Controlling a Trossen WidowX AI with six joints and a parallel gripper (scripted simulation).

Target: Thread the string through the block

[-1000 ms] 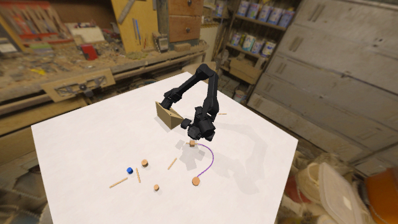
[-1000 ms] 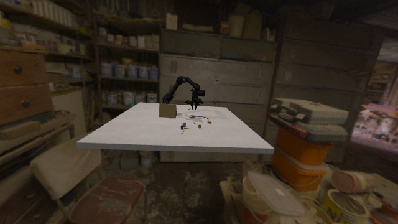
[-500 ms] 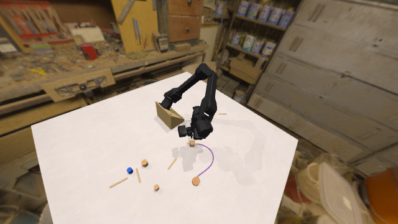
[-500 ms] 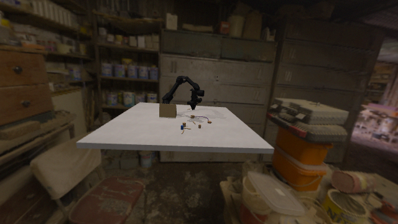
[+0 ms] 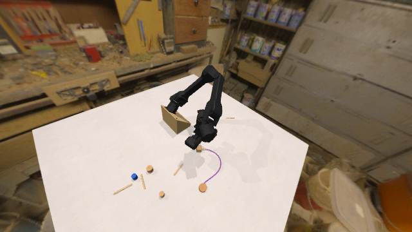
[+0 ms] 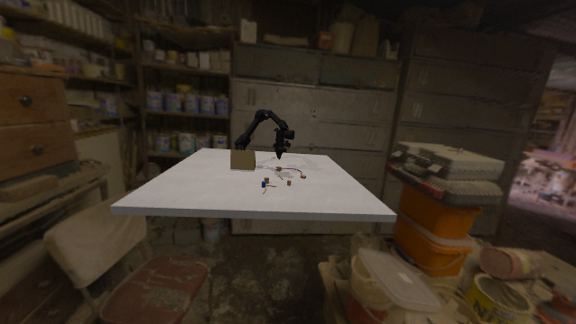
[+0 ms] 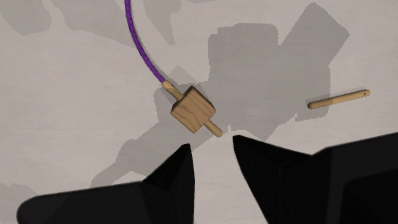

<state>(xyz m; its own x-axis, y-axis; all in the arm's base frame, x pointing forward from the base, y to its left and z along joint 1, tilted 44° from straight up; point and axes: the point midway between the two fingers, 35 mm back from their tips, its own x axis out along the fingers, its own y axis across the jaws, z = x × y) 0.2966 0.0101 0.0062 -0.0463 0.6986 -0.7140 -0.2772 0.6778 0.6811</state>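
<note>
The string's thin stick (image 7: 214, 128) shows at two opposite sides of a small wooden cube (image 5: 199, 148) (image 6: 278, 168) (image 7: 193, 110); its middle is hidden by the cube. The purple string (image 5: 221, 162) (image 7: 129, 20) runs from the stick's end in a curve to the round button (image 5: 203, 187) (image 6: 302, 176). My gripper (image 6: 279, 157) (image 7: 212, 147) is partly open and empty, above the table near the stick's free end. A larger tan wedge-shaped block (image 5: 170, 122) (image 6: 243, 160) stands by the arm's base, with a small dark spot on its sloping side.
A loose stick (image 5: 178, 169) (image 7: 339, 99) lies near the cube, another (image 5: 230, 118) behind the arm. Two more (image 5: 122, 189) (image 5: 143, 182) lie near a blue piece (image 5: 134, 176) (image 6: 264, 184) and two small wooden pieces (image 5: 149, 168) (image 5: 161, 194).
</note>
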